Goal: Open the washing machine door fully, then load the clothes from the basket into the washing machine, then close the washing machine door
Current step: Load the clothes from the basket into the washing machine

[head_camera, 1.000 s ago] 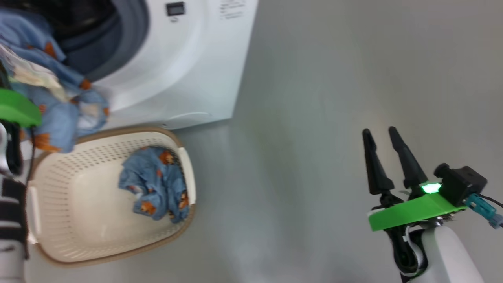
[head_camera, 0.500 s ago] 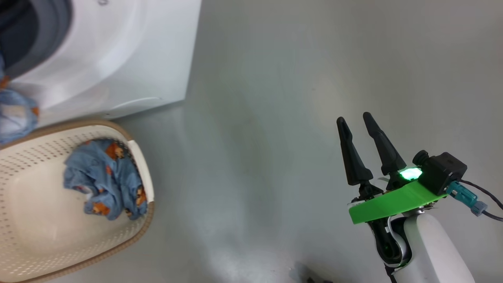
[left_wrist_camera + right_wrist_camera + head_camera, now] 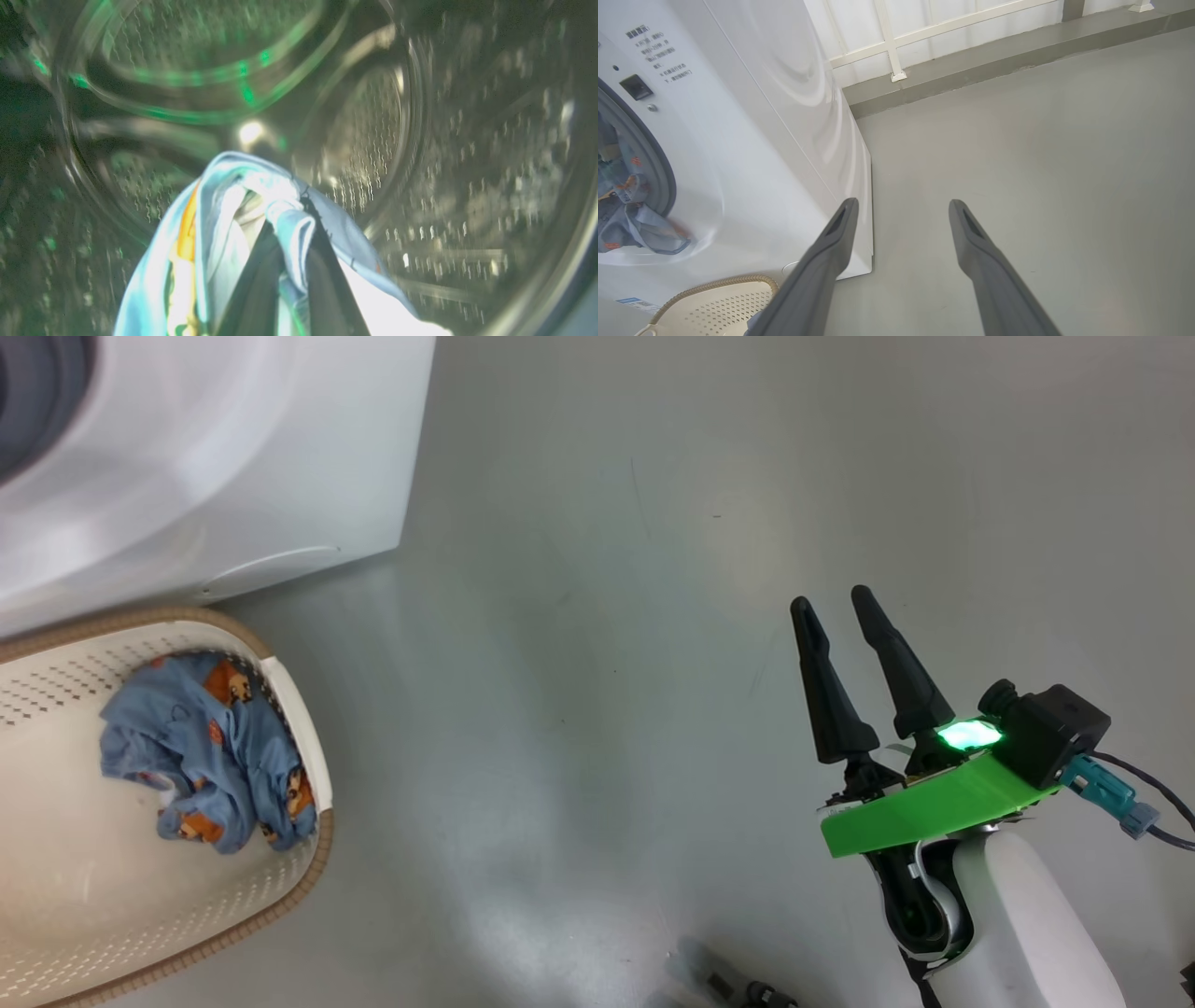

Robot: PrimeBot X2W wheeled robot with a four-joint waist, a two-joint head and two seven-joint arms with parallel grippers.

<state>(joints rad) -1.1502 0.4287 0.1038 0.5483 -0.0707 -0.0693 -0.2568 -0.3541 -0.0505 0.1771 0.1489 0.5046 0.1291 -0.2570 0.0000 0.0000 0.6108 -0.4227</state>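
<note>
My left gripper (image 3: 292, 224) is inside the steel perforated drum (image 3: 364, 140) of the washing machine (image 3: 205, 448), shut on a light-blue garment (image 3: 224, 219) with a cream-white lining that drapes over its fingers. In the right wrist view that garment (image 3: 635, 228) hangs in the washer's opening. A second bear-print garment (image 3: 205, 747) lies in the cream basket (image 3: 299, 728), on the floor in front of the washer. My right gripper (image 3: 831, 602) hovers open and empty over bare floor, well to the right of the basket. The washing machine door is out of view.
Grey floor (image 3: 597, 616) stretches to the right of the washer. A white railing (image 3: 896, 42) on a low kerb runs behind it. A small dark object (image 3: 719, 982) lies on the floor at the bottom edge of the head view.
The head camera has swung right, so the washer and basket now sit further left, and the left arm with its garment has left the picture. The right gripper stays open.
</note>
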